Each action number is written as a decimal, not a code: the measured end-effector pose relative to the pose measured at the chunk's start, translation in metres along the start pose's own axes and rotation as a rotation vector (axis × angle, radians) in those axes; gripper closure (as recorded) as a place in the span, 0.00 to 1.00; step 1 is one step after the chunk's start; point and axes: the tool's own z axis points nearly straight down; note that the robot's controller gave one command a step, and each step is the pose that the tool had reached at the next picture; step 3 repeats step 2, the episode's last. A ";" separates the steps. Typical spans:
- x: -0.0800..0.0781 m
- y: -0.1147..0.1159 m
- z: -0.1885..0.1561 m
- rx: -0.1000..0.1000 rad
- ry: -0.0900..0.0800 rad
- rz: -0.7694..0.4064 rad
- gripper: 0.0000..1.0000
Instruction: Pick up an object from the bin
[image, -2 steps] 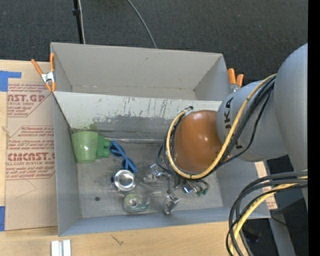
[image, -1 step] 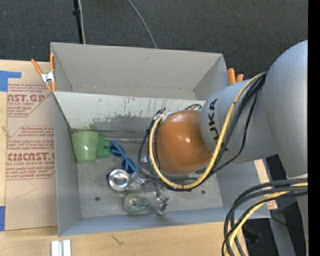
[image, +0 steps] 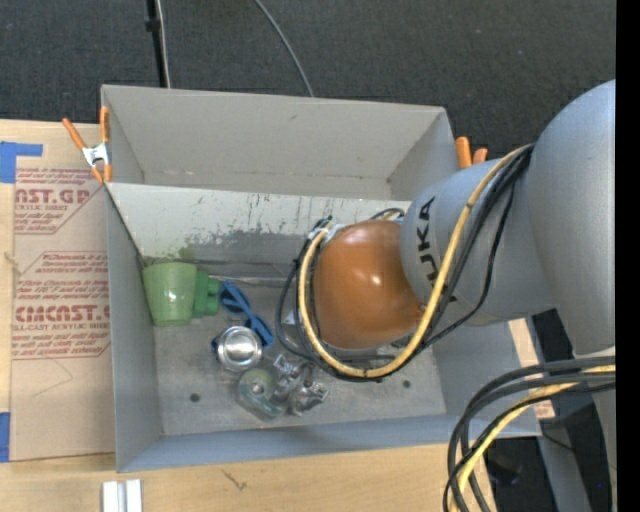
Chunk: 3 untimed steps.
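My gripper (image: 300, 384) is low in the bin's front middle, mostly hidden under the arm's orange cover. It stands right beside a clear, greenish round thing (image: 256, 393) on the floor, touching or almost touching it. A shiny silver round can or cap (image: 238, 347) lies just left of it and a little further back. Behind that lies a blue looped thing (image: 243, 306). I see nothing held.
A pale green cup (image: 174, 291) lies on its side against the left wall, its darker green end pointing right. The arm and its cables cover the bin's right half. Bare floor shows at the front left.
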 end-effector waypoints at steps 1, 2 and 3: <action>-0.017 -0.024 -0.107 0.008 -0.007 -0.025 1.00; -0.026 -0.023 -0.148 0.004 -0.002 -0.463 1.00; -0.026 -0.023 -0.148 0.004 -0.002 -0.463 1.00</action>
